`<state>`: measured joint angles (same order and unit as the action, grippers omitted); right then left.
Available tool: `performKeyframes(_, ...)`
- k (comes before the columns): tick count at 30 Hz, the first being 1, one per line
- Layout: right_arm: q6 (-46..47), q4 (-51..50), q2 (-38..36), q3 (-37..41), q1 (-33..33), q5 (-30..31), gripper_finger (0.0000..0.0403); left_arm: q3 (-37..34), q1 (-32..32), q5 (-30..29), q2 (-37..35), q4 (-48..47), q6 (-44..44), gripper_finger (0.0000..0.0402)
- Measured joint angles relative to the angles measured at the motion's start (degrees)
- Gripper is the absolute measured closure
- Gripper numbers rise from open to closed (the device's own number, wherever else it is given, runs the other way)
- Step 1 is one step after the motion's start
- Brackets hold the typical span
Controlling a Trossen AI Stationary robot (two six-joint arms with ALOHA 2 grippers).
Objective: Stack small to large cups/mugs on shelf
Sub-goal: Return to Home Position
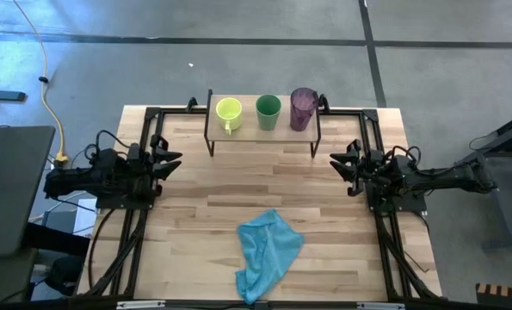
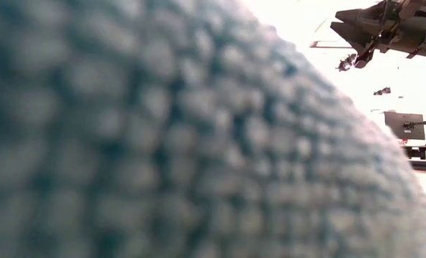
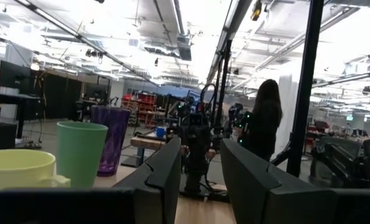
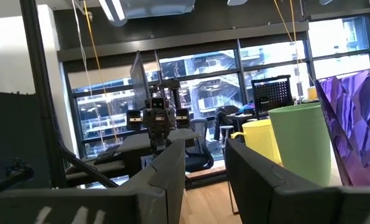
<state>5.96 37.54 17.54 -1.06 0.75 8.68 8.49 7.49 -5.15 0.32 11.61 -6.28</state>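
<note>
Cloth: a crumpled light blue cloth (image 2: 162,143) lay right against the low camera and filled nearly its whole view. On the table it sat between the two grippers but towards the front edge, well apart from both.
Left gripper: the left gripper (image 1: 171,163) was at the left side of the wooden plank tabletop (image 1: 324,241), pointing inward. Its fingers were parted a moderate way and held nothing.
Right gripper: the right gripper (image 1: 340,170) faced it from the opposite side, also part-open and empty.
Shelf: a low rectangular shelf (image 1: 245,129) with a light wooden top and thin black metal legs stood farther back than both grippers, about midway between them.
Mug: a short yellow-green mug (image 1: 228,110) with a handle stood upright at the shelf end nearest the left gripper.
Green cup: a plain green cup (image 1: 268,108) stood upright mid-shelf, just beside the mug.
Purple cup: a taller translucent purple cup (image 1: 303,105) stood upright at the end nearest the right gripper.
Person: a person (image 3: 262,118) in dark clothes stood in the room, far beyond the left gripper's fingers.
</note>
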Motion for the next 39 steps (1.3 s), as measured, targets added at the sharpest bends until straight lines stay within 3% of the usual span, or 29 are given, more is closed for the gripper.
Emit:
performKeyframes(13, -1.0, 0.0, 0.0, 0.0, 0.0, 0.1, 0.0295, 0.0, 0.0, 2.8, 0.0, 0.8, -0.6, 0.0298)
performKeyframes(39, -1.9, 0.0, 0.0, 0.0, 0.0, -0.2, 0.0295, 0.0, 0.0, 8.2, 0.0, -16.2, -7.4, 0.0298)
